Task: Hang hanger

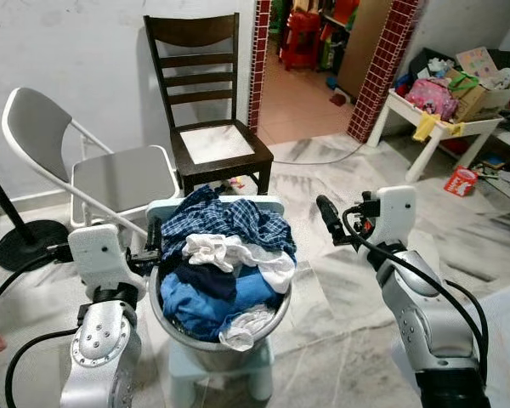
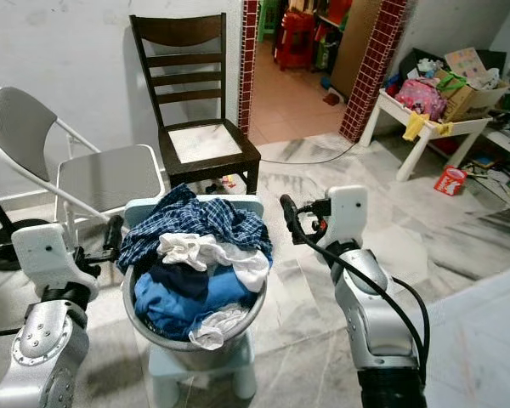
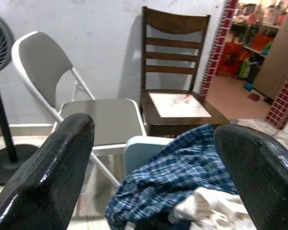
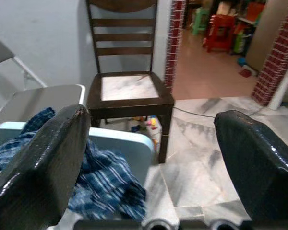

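Apparently readying to reach in, both the left gripper (image 3: 153, 158) and right gripper (image 4: 151, 148) flank the near laundry basin (image 1: 174, 327), fingers spread and empty.

Silver arms, black cables, white wrists, black claws.

Bright, even daylight in all four views. Soft shadow of the wooden chair (image 1: 206, 93) on the white wall (image 1: 68, 51), thrown to its left; light seems to come from the right, doorway (image 1: 310, 59) side. Mild sheen on the marble floor (image 1: 340, 297) and on the silver arms. Head views sharp, slight wide-angle stretch at the edges. Wrist views: close black fingers (image 3: 48, 177) (image 4: 38, 177) glossy with highlights and somewhat soft; background chairs in focus. No motion blur.
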Motion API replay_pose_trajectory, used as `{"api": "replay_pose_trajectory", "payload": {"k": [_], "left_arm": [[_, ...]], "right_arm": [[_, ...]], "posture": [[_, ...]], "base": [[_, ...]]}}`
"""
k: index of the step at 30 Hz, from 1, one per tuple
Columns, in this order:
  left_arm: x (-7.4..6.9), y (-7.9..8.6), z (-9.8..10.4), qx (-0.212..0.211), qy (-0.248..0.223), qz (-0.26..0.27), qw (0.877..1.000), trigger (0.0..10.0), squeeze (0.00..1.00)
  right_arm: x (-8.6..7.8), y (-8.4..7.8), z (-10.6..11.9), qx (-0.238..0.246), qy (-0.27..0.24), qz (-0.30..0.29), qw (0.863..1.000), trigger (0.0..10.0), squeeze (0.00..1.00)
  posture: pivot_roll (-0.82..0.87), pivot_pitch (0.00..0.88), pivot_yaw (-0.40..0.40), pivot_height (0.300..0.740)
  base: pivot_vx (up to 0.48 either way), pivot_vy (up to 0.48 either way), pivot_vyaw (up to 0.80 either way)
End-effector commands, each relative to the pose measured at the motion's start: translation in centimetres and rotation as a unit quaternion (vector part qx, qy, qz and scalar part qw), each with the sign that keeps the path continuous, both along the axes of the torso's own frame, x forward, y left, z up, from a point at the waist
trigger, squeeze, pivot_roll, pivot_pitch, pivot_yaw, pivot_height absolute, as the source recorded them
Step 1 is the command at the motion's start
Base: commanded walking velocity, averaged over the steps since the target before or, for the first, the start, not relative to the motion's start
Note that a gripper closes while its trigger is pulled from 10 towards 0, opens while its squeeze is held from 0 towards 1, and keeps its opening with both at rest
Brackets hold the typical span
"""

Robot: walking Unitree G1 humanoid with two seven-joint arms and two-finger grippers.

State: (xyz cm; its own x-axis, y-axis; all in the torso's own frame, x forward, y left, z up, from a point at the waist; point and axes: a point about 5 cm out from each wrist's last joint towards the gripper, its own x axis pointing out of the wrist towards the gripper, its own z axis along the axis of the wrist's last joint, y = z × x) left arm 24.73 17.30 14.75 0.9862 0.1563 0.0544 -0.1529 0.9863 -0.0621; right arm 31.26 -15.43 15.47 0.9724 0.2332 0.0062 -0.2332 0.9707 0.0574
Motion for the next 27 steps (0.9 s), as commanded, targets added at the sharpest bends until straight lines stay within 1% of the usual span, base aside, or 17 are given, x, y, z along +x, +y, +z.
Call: {"api": "replay_pose_trajectory", "payload": {"k": [1, 16, 18, 19, 21, 27], "left_arm": [[0.19, -0.24, -0.13, -0.001, 0.008, -0.005, 1.000, 10.0, 0.00], [0.24, -0.49, 0.01, 0.003, 0.015, -0.018, 1.000, 10.0, 0.00], [0.27, -0.51, 0.05, -0.002, 0.013, -0.018, 1.000, 10.0, 0.00], [0.30, -0.77, 0.01, -0.012, 0.014, -0.026, 0.999, 10.0, 0.00], [0.25, -0.89, -0.03, -0.016, 0.015, -0.029, 0.999, 10.0, 0.00], [-0.09, -0.99, -0.38, -0.013, 0.019, -0.031, 0.999, 10.0, 0.00]], "right_arm": [[0.18, 0.22, 0.40, 0.001, -0.005, 0.003, 1.000, 10.0, 0.00], [0.29, 0.11, 0.21, 0.001, -0.005, -0.004, 1.000, 10.0, 0.00], [0.35, 0.09, 0.20, 0.000, -0.005, -0.004, 1.000, 10.0, 0.00], [0.39, 0.04, 0.16, -0.001, -0.004, -0.005, 1.000, 10.0, 0.00], [0.41, 0.03, 0.14, -0.001, -0.004, -0.005, 1.000, 10.0, 0.00], [0.24, 0.03, -0.09, -0.002, 0.000, -0.006, 1.000, 10.0, 0.00]], "posture": [[0.01, 0.048, -0.067, 0.740], [0.01, 0.040, -0.058, 0.740], [0.01, 0.042, -0.058, 0.740], [0.01, 0.042, -0.058, 0.740], [0.01, 0.043, -0.057, 0.740], [0.01, 0.048, -0.056, 0.740]], "base": [[0.300, 0.000, 0.00], [0.299, 0.000, 0.00], [0.276, 0.000, 0.00], [0.000, 0.000, 0.00], [0.000, 0.000, 0.00], [0.000, 0.000, 0.00]]}}
